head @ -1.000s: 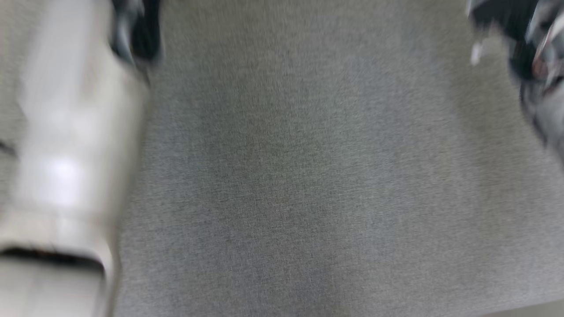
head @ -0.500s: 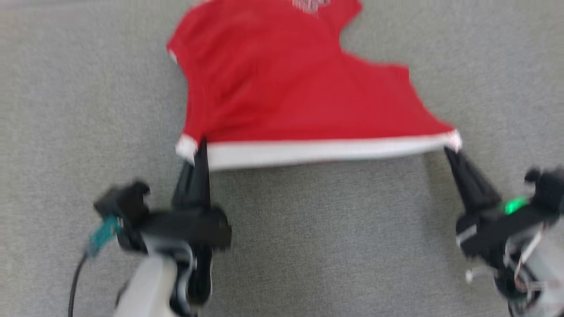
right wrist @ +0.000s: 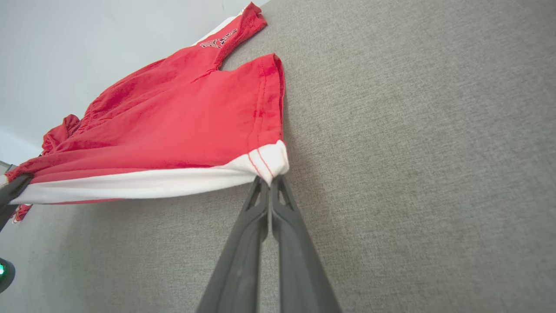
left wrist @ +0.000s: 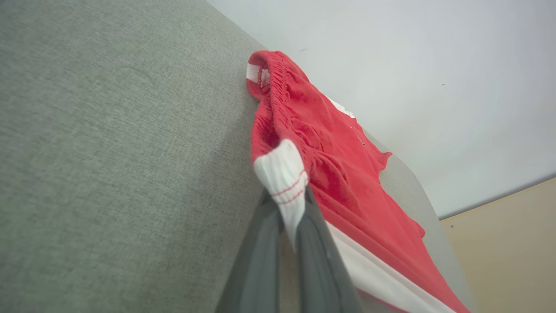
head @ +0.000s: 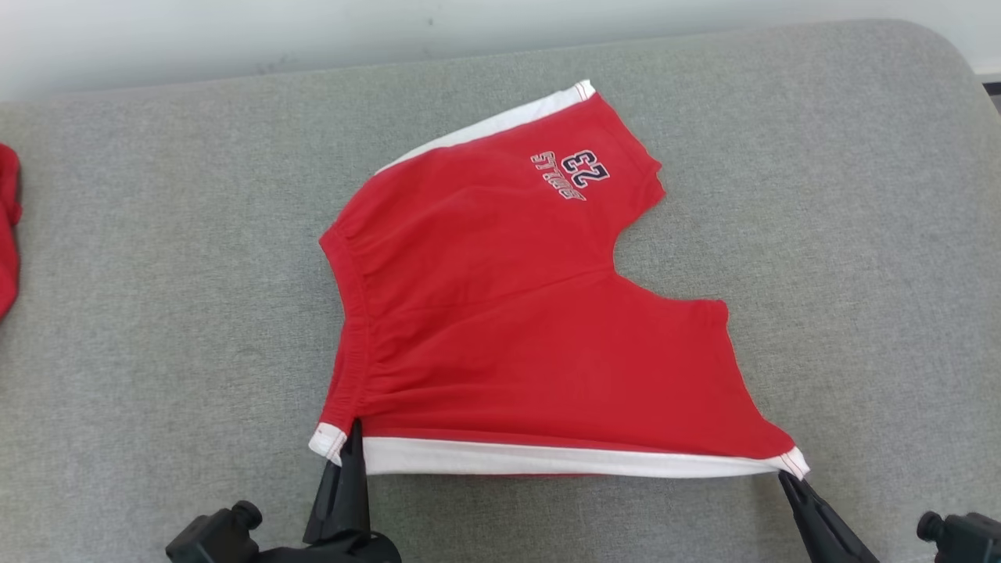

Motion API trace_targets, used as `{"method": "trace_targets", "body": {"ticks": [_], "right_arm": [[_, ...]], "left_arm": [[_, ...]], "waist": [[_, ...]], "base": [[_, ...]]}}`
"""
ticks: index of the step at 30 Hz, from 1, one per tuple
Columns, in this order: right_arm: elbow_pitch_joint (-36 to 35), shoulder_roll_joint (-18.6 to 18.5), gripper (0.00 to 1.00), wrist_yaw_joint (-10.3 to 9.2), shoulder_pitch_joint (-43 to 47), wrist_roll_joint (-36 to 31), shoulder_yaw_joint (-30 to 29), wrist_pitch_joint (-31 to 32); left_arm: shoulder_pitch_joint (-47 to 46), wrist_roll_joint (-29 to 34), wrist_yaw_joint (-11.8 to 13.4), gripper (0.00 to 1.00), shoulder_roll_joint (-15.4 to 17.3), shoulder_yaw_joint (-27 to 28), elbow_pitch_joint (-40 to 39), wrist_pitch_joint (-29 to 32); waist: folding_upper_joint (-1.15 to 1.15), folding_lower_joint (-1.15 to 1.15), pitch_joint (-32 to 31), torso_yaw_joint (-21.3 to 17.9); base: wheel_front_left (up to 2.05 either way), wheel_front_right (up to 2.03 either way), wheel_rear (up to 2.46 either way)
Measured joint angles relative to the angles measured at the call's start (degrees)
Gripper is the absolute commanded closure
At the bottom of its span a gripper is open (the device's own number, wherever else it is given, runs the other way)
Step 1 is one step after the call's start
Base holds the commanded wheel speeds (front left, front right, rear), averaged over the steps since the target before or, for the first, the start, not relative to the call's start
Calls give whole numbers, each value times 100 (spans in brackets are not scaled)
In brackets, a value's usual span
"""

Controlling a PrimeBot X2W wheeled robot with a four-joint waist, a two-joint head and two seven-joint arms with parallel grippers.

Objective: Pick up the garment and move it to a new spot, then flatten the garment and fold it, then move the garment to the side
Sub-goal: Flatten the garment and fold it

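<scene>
L gripper [head: 354,439] + R gripper [head: 785,480] each clamped on one end of garment [head: 508,328] white stripe [head: 547,460], stretched L-R between them; rest lies fwd on grey pad [head: 156,328].

There is 1 held red garment [head: 500,328] on 1 grey padded surface [head: 156,313]. The garment carries 2 white bands [head: 547,460], 1 at 6 o'clock and 1 toward 12 o'clock. 1 more red cloth [head: 6,234] shows at the 9 o'clock edge. There are 2 claws: the left claw [head: 354,438] at 7 o'clock and the right claw [head: 787,479] at 5 o'clock.
</scene>
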Motion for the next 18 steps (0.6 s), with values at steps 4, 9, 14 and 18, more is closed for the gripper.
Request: {"method": "trace_targets", "body": {"ticks": [4, 9, 14, 18], "right_arm": [[-360, 322, 100, 0, 276, -265, -464, 245], [-750, 537, 100, 0, 53, -565, -877, 568], [-773, 573, 100, -1, -581, -758, -1060, 850], [-512, 542, 100, -5, -1137, -800, -1069, 985]], "left_arm": [[69, 1, -2, 100, 0, -76, -48, -1], [-79, 0, -51, 100, 3, -71, -76, -2], [-531, -259, -49, 100, 7, -231, -7, -12], [-1009, -537, -15, 100, 7, -458, 308, -19]], "waist": [[1, 0, -73, 50], [1, 1, -140, 99], [1, 1, -125, 191], [2, 1, -65, 292]], "base": [[0, 0, 0], [0, 0, 0], [0, 0, 0], [0, 0, 0]]}}
